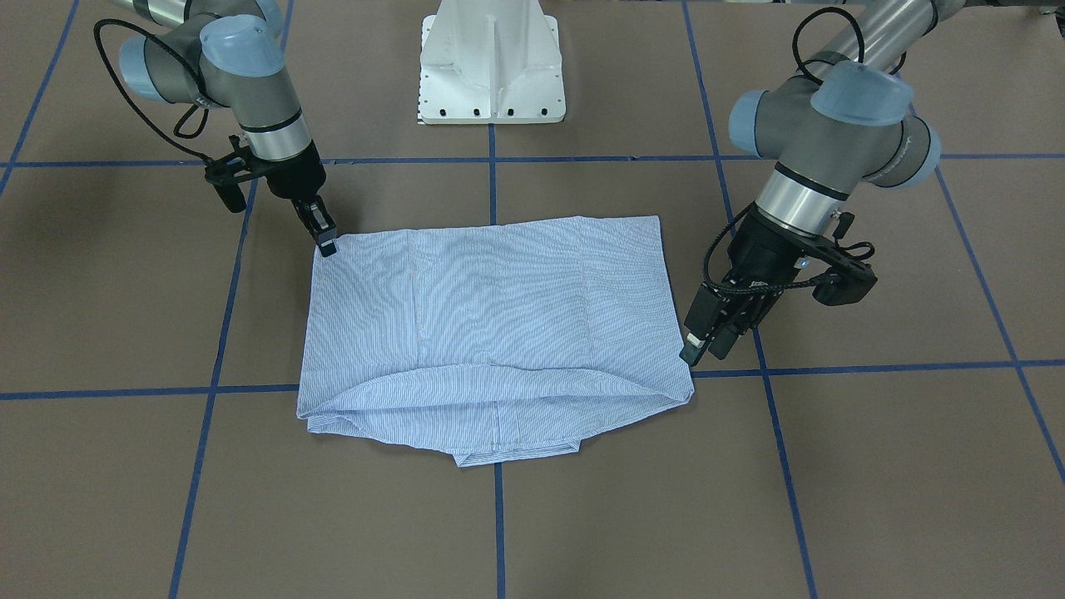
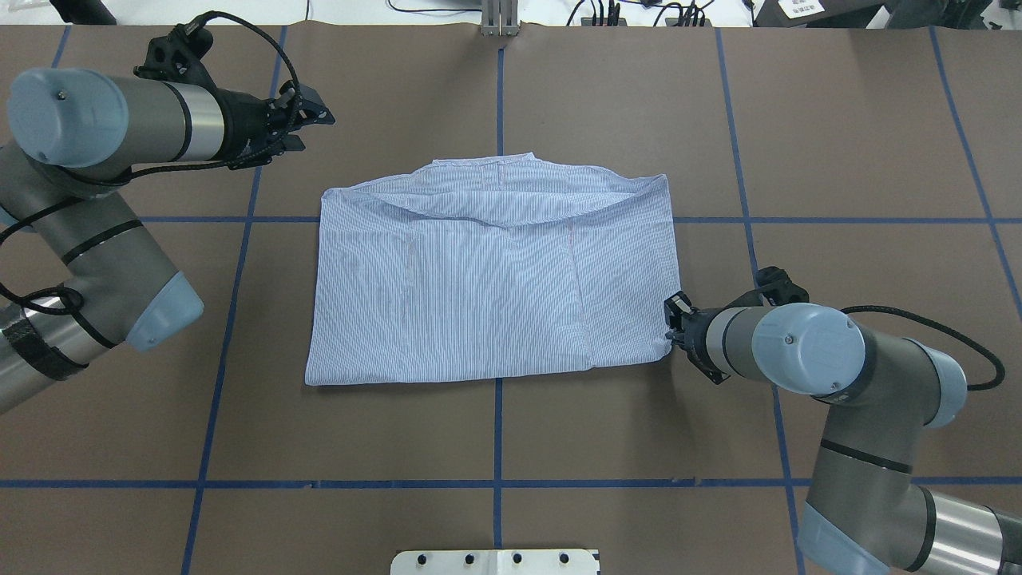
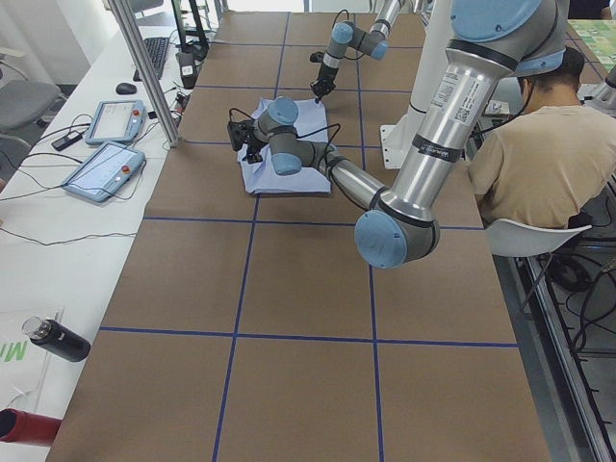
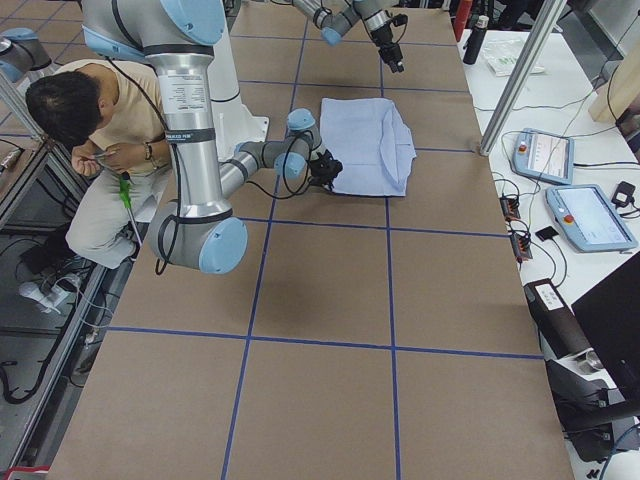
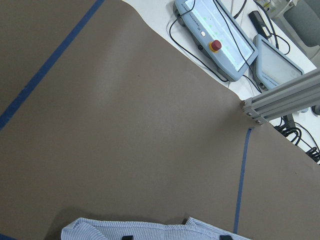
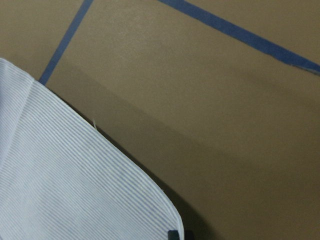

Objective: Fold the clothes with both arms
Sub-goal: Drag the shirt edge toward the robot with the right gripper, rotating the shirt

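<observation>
striped blue-white shirt [image 2: 495, 287] folded flat, bench [image 2: 495, 447] centre. left end effector [image 1: 705, 345] released, empty, beside far left corner. right end effector [image 1: 326, 244] holding near right corner.

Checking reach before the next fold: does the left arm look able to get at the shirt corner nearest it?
Probably yes. The left gripper is open beside that corner of the shirt, with only bare table between them. The right gripper sits at the diagonally opposite corner, out of the way.
</observation>
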Action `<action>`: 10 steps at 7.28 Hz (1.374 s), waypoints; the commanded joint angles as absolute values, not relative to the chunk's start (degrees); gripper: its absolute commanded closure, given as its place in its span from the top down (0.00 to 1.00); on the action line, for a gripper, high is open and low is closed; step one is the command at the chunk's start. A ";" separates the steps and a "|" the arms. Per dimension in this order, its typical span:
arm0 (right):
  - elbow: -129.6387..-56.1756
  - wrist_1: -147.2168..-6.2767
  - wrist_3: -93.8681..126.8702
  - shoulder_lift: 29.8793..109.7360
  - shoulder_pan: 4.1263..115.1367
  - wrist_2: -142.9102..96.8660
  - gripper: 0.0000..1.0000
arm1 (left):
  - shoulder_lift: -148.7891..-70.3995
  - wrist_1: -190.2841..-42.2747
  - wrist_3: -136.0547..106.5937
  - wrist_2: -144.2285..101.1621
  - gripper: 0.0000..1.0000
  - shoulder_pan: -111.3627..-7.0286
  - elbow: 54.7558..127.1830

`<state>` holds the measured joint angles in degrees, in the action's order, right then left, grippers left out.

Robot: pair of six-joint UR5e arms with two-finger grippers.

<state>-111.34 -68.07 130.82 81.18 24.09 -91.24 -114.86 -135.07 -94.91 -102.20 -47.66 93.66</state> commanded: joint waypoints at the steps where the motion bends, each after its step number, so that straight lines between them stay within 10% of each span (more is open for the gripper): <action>1: -121.67 -68.73 130.78 86.89 18.67 -93.33 0.00 | -114.53 -135.00 -95.54 -103.87 0.65 -47.81 97.71; 4: -126.83 -68.91 130.87 90.08 1.98 -94.13 0.00 | -111.80 -135.09 -95.10 -105.03 0.65 -47.72 101.42; 5: -127.09 -68.91 131.04 92.09 -1.98 -93.26 0.36 | -111.80 -135.00 -95.62 -105.20 0.69 -47.55 102.90; 6: -128.31 -68.82 131.57 94.63 -7.42 -87.94 0.99 | -110.14 -135.09 -96.06 -105.81 0.70 -46.42 103.01; 10: -132.64 -68.91 130.96 89.17 4.51 -84.37 1.00 | -99.85 -134.91 -102.52 -105.03 0.77 -38.96 104.68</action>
<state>-132.32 -68.84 131.38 92.93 -2.00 -83.81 -102.22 -135.01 -98.58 -105.16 -41.67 104.38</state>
